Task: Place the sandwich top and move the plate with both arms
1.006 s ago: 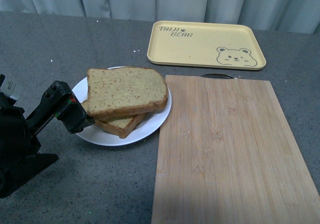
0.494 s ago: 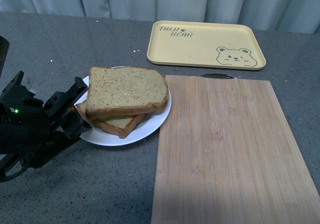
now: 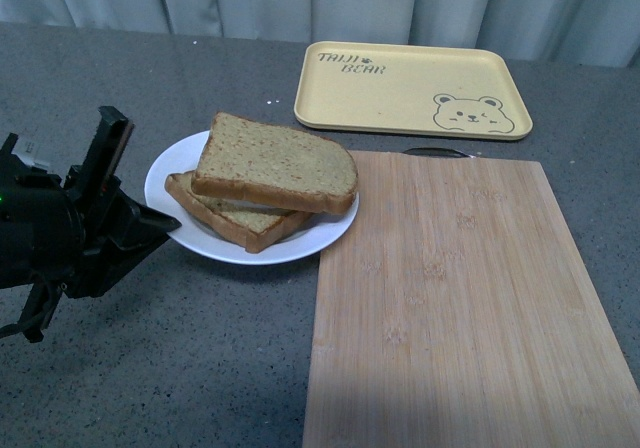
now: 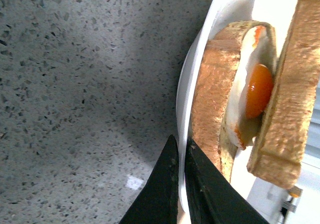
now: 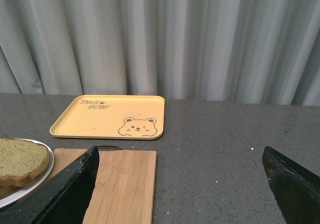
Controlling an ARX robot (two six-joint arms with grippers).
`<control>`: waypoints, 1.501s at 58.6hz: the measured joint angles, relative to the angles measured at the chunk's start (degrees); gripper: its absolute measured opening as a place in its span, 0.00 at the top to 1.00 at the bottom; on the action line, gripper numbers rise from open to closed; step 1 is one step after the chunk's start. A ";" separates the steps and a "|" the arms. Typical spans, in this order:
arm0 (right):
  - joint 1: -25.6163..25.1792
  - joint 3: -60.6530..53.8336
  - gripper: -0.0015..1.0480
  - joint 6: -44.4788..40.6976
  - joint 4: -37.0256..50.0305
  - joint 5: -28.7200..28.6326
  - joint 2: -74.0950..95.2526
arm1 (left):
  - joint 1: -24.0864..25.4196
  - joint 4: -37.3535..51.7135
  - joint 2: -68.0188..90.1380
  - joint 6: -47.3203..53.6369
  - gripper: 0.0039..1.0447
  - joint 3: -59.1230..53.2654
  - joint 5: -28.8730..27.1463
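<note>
The white plate (image 3: 168, 180) sits left of centre, its right rim over the cutting board's edge. On it lies the sandwich top (image 3: 276, 164), a bare speckled slice, over a lower slice (image 3: 232, 224). My left gripper (image 3: 150, 224) is shut on the plate's near left rim. In the left wrist view the gripper (image 4: 181, 149) pinches the rim (image 4: 185, 84). That view shows the fried egg (image 4: 259, 91) between the lower slice (image 4: 210, 94) and the sandwich top (image 4: 287, 99). My right gripper (image 5: 182, 184) is open and empty above the table, right of the plate (image 5: 31, 188). It is out of the front view.
A bamboo cutting board (image 3: 465, 298) fills the right front; it also shows in the right wrist view (image 5: 125, 184). A yellow bear tray (image 3: 410, 88) lies behind it and shows in the right wrist view (image 5: 107, 116). Curtains hang along the far edge. The table is grey speckled stone.
The plate and sandwich have shifted right and slightly away, with the rim now reaching over the board's edge. My left gripper has turned and moved with the plate's rim.
</note>
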 joint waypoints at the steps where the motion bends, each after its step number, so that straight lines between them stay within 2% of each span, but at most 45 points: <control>1: 0.00 0.00 0.09 0.02 -0.02 0.00 0.00 | 0.22 1.73 -0.09 -0.81 0.97 -0.57 0.20; 13: 0.00 0.00 0.09 0.02 0.00 0.00 0.00 | 1.60 16.66 -0.50 -9.27 0.97 -3.54 1.73; 24: 0.00 0.00 0.09 0.02 0.00 0.00 0.00 | -1.68 18.86 -1.07 -14.80 0.97 0.15 -2.16; 37: 0.00 0.00 0.09 0.02 0.00 0.00 0.00 | -8.24 12.87 5.14 -18.43 0.97 13.88 -6.16; 49: 0.00 0.00 0.09 0.02 0.00 0.00 0.00 | -12.11 6.14 14.86 -20.09 0.97 28.76 -10.45; 67: 0.00 0.00 0.09 0.00 0.00 0.00 0.00 | -14.69 -2.38 25.11 -21.35 0.97 46.80 -12.87; 88: 0.00 0.00 0.09 0.02 0.00 0.00 0.00 | -16.52 -9.33 31.47 -21.73 0.97 56.65 -14.12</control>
